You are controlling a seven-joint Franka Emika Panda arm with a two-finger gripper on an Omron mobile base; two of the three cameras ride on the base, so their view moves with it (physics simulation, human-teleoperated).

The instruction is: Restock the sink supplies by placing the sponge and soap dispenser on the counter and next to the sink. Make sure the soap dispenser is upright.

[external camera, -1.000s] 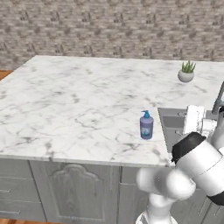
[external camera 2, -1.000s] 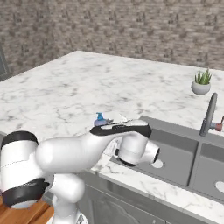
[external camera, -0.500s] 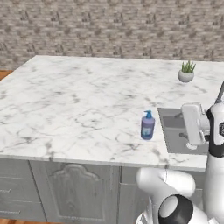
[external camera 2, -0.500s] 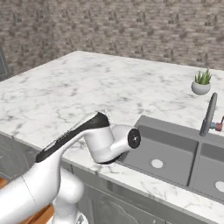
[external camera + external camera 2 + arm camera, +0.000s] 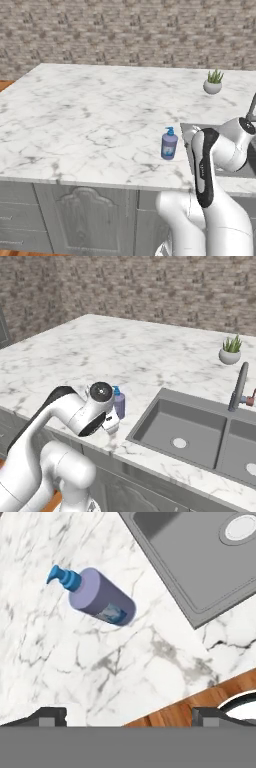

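Soap dispenser (image 5: 169,144) upright beside sink (image 5: 190,428)

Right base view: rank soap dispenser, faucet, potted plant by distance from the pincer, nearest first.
1. Soap dispenser: upright on the counter, right beside the pincer, left of the sink.
2. Faucet: behind the sink, far right.
3. Potted plant: back right, beyond the faucet.

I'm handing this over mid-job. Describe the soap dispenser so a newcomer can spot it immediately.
Start at the grey double-basin sink set into the white marble counter. Just off the sink's left edge, near the counter's front, the soap dispenser stands upright. It is a small lavender-blue bottle with a blue pump top, unlike the potted plant farther back.
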